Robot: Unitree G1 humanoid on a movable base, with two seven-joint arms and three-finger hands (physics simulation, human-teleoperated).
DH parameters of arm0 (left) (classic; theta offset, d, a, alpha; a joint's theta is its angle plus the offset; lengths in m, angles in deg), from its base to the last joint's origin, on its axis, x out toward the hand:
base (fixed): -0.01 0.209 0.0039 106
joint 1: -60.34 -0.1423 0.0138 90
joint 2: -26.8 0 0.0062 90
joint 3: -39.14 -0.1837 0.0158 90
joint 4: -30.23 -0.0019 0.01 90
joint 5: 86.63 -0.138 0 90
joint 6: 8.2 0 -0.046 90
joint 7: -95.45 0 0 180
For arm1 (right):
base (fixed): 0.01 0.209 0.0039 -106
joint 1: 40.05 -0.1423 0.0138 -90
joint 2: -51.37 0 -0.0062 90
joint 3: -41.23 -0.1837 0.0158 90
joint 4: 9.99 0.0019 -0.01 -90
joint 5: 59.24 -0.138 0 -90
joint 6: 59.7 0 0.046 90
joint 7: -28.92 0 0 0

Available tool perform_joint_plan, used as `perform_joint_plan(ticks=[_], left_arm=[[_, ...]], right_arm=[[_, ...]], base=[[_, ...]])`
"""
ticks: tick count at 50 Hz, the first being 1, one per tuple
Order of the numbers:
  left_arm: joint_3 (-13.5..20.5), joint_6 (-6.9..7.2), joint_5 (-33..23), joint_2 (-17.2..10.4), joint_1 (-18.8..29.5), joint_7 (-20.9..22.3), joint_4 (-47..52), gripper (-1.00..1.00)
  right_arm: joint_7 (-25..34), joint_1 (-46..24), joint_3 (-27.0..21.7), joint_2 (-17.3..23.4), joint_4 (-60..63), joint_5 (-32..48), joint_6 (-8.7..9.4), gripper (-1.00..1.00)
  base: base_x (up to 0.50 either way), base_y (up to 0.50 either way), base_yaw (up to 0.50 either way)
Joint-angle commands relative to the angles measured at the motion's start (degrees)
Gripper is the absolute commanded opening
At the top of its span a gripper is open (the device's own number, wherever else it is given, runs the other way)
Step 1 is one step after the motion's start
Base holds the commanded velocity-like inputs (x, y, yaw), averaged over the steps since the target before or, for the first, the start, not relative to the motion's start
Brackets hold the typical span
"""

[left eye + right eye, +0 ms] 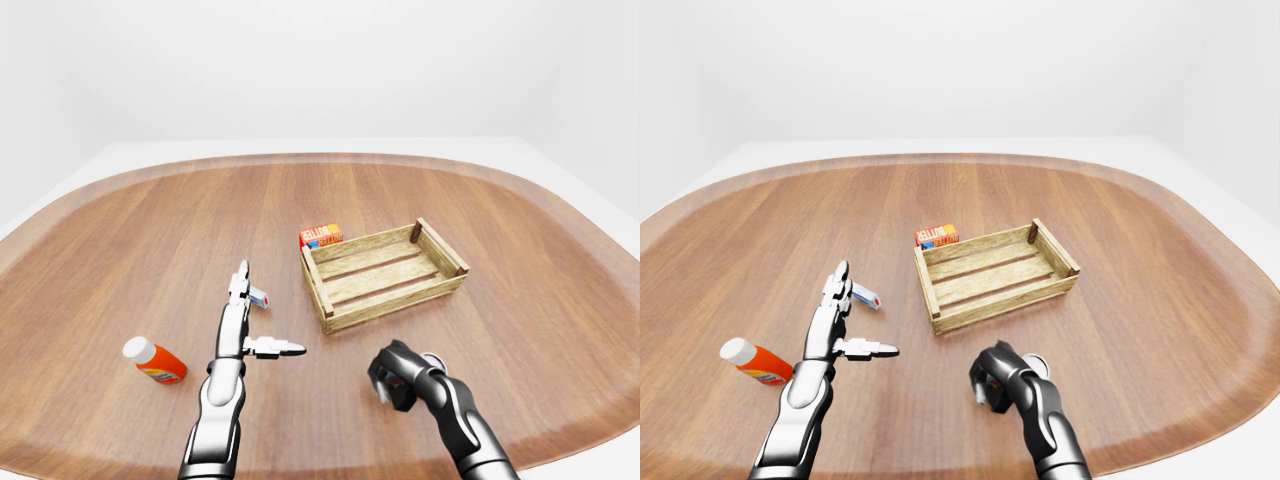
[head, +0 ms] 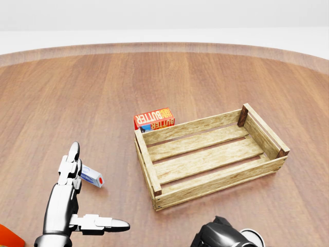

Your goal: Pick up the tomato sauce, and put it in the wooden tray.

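The tomato sauce can [image 2: 253, 236] shows only as a white rim at the bottom of the head view, mostly hidden by my dark right hand [image 2: 220, 237]. That hand's fingers are curled in against the can, as the left-eye view also shows at the right hand [image 1: 396, 376] and the can [image 1: 432, 358]. The wooden tray [image 2: 145, 154], a slatted crate, lies up and to the right with nothing in it. My silver left hand [image 2: 92, 198] hovers open at lower left, away from the can.
A red butter box [image 2: 154, 119] rests against the tray's upper left corner. A small white and blue tube [image 2: 92, 176] lies by my left fingers. An orange bottle with a white cap [image 1: 156, 362] lies at far left. The round wooden table's edge [image 1: 560, 425] curves across the far side.
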Motion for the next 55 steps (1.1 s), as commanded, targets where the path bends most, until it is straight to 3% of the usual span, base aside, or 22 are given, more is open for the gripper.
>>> perform_joint_plan(ticks=[1, 10, 18, 32, 55], left_arm=[[-0.05, 0.0, 0.03, 0.03, -0.1, -0.04, 0.11, 1.0], [-0.06, 0.0, 0.02, 0.01, -0.17, -0.01, 0.06, 1.0], [-0.06, 0.0, -0.06, 0.0, -0.16, -0.01, 0.03, 1.0], [0.02, 0.0, -0.1, -0.05, 0.16, -0.04, -0.54, 1.0], [0.05, 0.0, -0.05, -0.06, 0.34, -0.07, -0.85, 1.0]], right_arm=[[-0.37, 1.82, 0.22, 0.05, -2.99, 1.05, -0.09, -1.0], [-1.07, 1.82, 0.02, -0.13, -2.36, 0.47, -0.12, -1.0], [2.37, 2.75, 0.52, -0.69, 5.6, 1.11, 2.09, -1.0], [6.99, 5.05, 2.63, -1.91, 16.69, 2.89, 4.24, -1.0], [9.87, 6.4, 4.58, -2.86, 29.68, 4.07, 6.33, -1.0]], base=[[0.0, 0.0, 0.0], [0.0, 0.0, 0.0], [0.0, 0.0, 0.0], [0.0, 0.0, 0.0], [0.0, 0.0, 0.0]])
